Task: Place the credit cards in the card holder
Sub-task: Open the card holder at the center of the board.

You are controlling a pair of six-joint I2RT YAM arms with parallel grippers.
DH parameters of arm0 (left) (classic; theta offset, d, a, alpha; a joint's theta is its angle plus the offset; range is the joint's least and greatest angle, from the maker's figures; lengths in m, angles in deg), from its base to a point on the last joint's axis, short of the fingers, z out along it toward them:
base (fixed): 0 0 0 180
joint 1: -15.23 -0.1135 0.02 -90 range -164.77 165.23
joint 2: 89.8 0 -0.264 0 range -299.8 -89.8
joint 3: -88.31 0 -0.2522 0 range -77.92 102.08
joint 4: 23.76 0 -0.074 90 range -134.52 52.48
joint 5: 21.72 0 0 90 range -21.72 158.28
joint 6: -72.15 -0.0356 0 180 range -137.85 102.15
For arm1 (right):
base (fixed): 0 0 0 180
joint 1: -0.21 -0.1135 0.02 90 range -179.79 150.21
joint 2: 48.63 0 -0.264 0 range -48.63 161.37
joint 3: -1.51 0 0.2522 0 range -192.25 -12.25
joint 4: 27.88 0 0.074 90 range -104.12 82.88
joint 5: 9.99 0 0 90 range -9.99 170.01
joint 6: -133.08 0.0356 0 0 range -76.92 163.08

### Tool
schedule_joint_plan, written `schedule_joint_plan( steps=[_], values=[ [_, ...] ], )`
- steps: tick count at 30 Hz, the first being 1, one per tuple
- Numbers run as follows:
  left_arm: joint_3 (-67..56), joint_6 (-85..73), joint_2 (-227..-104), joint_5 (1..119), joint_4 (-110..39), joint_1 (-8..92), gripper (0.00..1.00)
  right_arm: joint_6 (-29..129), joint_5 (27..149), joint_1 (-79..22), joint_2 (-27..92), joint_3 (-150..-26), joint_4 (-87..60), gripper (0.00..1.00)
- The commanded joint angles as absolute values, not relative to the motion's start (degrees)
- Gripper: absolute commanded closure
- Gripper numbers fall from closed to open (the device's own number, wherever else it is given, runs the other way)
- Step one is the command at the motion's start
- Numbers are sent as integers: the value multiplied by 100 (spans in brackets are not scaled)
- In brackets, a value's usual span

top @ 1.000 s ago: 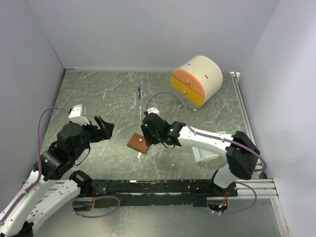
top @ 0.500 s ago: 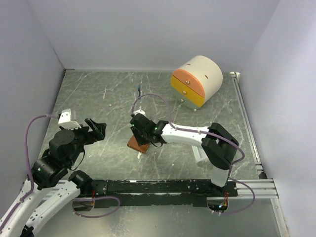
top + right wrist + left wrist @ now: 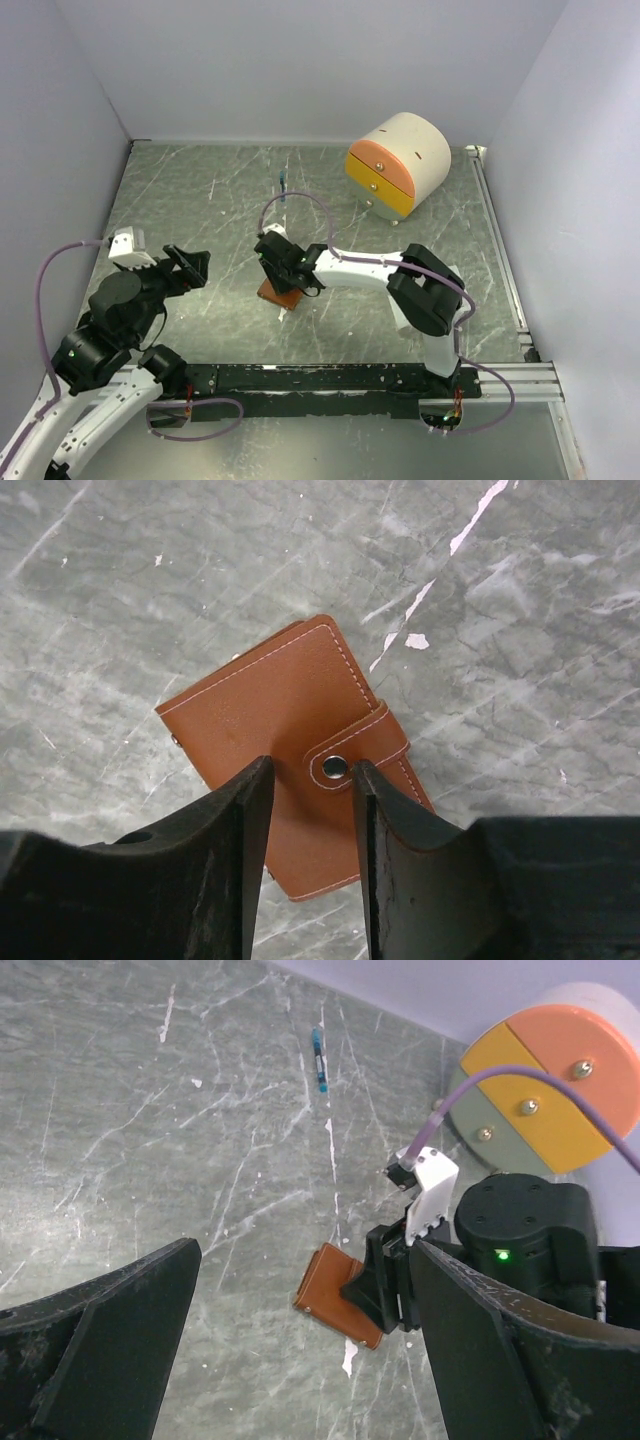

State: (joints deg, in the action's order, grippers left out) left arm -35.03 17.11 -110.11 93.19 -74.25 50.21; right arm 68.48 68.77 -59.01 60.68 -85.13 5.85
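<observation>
Found wallet (image 3: 281, 294) lying flat on table (image 3: 200, 190), about mid-width, nearer the arm bases than the far wall. Closed, brown outer leather facing up, strap folded over one edge and fastened at stud (image 3: 335, 767). Set at an angle to the table edges in every view. Inner pockets hidden.

Located right gripper (image 3: 311, 770) directly above wallet, at the end of an arm stretched leftward across the table. In wrist view, noted fingers (image 3: 225, 860) parted by a narrow gap, pointing down at the leather, with strap and stud framed between the tips. Nothing pinched between them. Cannot tell whether the tips touch the leather or hang just above it.

Located left gripper (image 3: 302, 1250) well apart from wallet, off to its left, raised above the table. Spread wide, holding nothing. Through the gap in wrist view: wallet and the right arm's black wrist housing just beside it.

Recorded cream-and-orange drawer box (image 3: 400, 160) at far right of table, well apart from wallet. Recorded thin blue stick (image 3: 283, 185) lying on table beyond wallet, toward the far wall, apart from both grippers. Too small to identify further.
</observation>
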Motion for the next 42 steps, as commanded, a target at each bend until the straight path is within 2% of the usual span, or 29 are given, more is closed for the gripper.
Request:
schedule_joint_plan(
  steps=[1, 10, 22, 28, 31, 35, 42],
  values=[
    [-3545, 1764, -10710, 9471, -7429, 5012, 2, 6756, 6691, -5927, 6278, -8681, 627, 63],
    [-3556, 1830, -10633, 9456, -7452, 5012, 3, 6836, 6400, -5948, 6196, -8466, 697, 71],
    [-3663, 2009, -10850, 9141, -7340, 5012, 8, 7084, 6410, -5950, 5920, -8287, 469, 100],
    [-3606, 2391, -11458, 8781, -7494, 5011, 10, 7270, 6439, -5951, 5692, -8068, 315, 100],
    [-3786, 2755, -11759, 8243, -7379, 5012, 10, 7350, 6442, -5947, 5451, -7876, 239, 100],
    [-4202, 3024, -12130, 7503, -7022, 5012, 15, 7473, 6521, -5945, 4929, -7417, 5, 100],
    [-4773, 3175, -12630, 6989, -6507, 5012, 20, 7960, 6883, -5938, 3927, -6706, -308, 100]
  ],
)
